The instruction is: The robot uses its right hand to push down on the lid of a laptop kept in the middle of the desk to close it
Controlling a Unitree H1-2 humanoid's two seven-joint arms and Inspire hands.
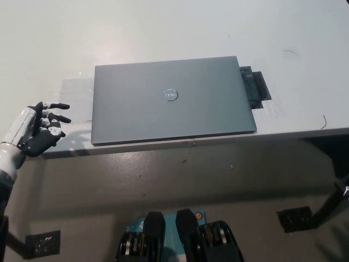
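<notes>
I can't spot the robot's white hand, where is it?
In the head view, the white left hand hangs at the picture's lower left, open, just above the desk near its front edge and left of the closed grey laptop.

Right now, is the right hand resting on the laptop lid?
No. The laptop lies shut and flat on the desk with nothing touching it, and the right hand is out of view.

Laptop (pixel 172 101) lying shut on the bench (pixel 163 33) near its near edge, left hand (pixel 39 131) at its left, above the bench
</notes>
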